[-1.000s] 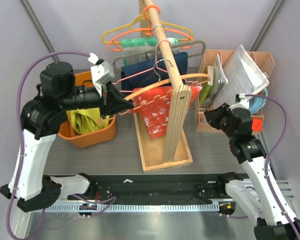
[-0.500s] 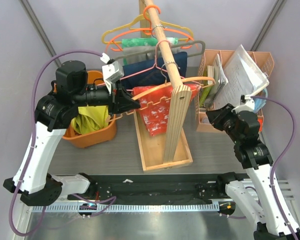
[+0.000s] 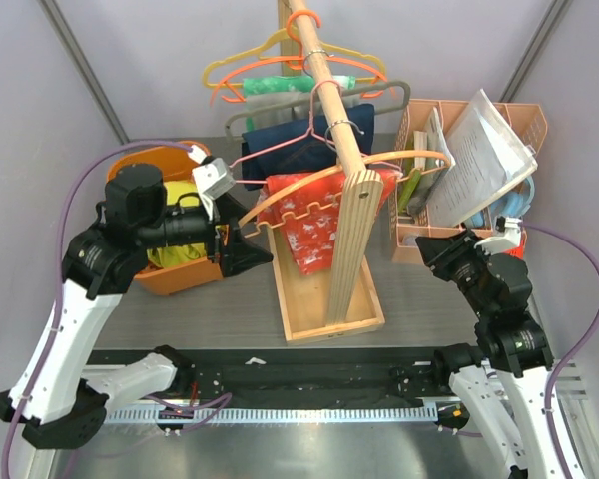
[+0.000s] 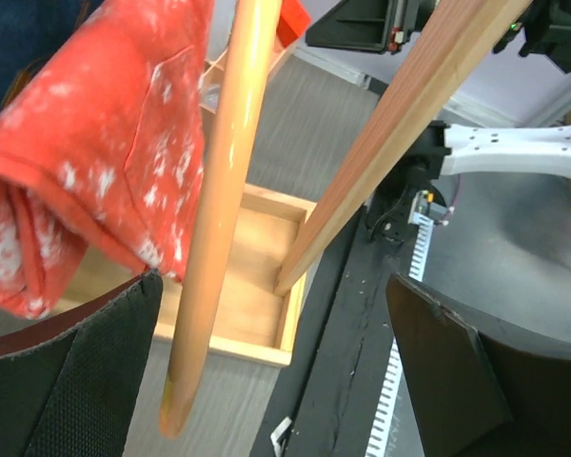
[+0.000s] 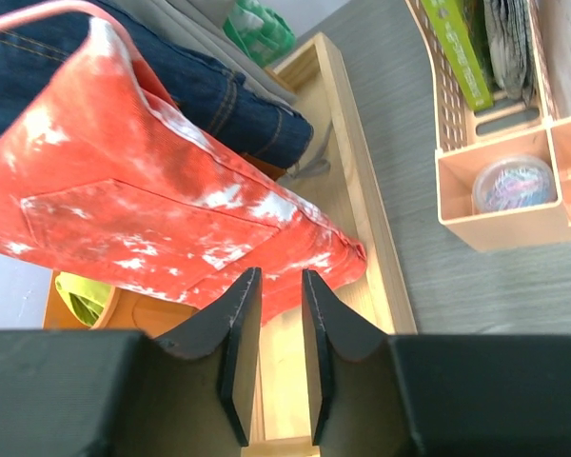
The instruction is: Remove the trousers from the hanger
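The peach hanger [image 3: 298, 192] with its notched lower bar hangs on the wooden rod, in front of a red white-patterned cloth [image 3: 314, 235]. In the left wrist view its smooth peach arm [image 4: 219, 209] runs down between the wide-apart fingers [image 4: 76, 381] and touches neither. My left gripper [image 3: 242, 254] is open just left of the hanger's end. The yellow-green trousers [image 3: 167, 251] lie bunched in the orange bin [image 3: 170, 279], apart from the hanger. My right gripper [image 5: 281, 276] hovers by the rack's right side, its jaws a narrow gap apart with nothing between them.
A wooden rack [image 3: 354, 239] stands in a wooden tray [image 3: 319, 324] mid-table. More hangers and a navy garment [image 3: 290, 140] hang behind. Peach baskets [image 3: 419, 244] with papers and booklets stand at the right. A black strip runs along the near edge.
My left gripper has opened, let go of the hanger's end and moved lower. The hanger swung back toward the rack. The right arm pulled back, its jaws parting slightly.
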Controlling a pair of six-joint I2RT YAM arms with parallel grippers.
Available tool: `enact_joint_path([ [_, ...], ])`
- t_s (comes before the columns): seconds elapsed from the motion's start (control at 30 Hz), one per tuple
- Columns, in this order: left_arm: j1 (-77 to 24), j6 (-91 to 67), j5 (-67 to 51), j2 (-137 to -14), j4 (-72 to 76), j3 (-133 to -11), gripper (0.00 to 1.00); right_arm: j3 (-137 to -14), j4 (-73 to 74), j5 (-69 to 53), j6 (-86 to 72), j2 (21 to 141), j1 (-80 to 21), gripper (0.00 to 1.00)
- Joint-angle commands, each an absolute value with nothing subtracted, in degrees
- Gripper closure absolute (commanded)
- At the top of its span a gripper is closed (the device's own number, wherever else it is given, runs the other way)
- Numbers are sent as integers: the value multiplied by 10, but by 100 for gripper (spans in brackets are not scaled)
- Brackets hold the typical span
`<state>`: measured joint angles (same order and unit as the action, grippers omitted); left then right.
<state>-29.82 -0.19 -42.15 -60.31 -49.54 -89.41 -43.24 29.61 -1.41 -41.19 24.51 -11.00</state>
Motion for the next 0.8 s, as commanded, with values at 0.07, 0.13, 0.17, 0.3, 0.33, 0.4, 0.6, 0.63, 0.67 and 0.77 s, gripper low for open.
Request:
enact_joint_path([
  [0.07, -294, -103, -310, -497, -399, -818, 0, -407, 308, -40, -434, 227, -107, 64],
  [0.13, -294, -133, -260, -443, -364, -774, 0, -397, 309, -54, -441, 227, -107, 57],
  [0.17, -294, -160, -242, -424, -350, -760, 0, -388, 310, -61, -440, 228, -107, 51],
  [0.3, -294, -206, -141, -303, -307, -677, 0, -379, 319, -72, -435, 226, -107, 28],
  [0.33, -294, -221, -106, -279, -300, -660, 0, -379, 326, -72, -434, 225, -107, 21],
  [0.4, -294, -250, -61, -235, -266, -622, 0, -381, 328, -74, -431, 221, -107, 10],
  [0.6, -294, -290, 32, -147, -272, -538, 0, -380, 363, -44, -448, 202, -106, 0],
  [0.63, -294, -300, 45, -128, -266, -520, 0, -374, 365, -42, -451, 198, -107, 0],
  [0.67, -294, -306, 60, -82, -257, -480, 0, -366, 365, -42, -452, 193, -106, 0],
  [0.77, -294, -344, 111, 26, -243, -385, 0, -332, 354, -34, -461, 154, -107, 0],
])
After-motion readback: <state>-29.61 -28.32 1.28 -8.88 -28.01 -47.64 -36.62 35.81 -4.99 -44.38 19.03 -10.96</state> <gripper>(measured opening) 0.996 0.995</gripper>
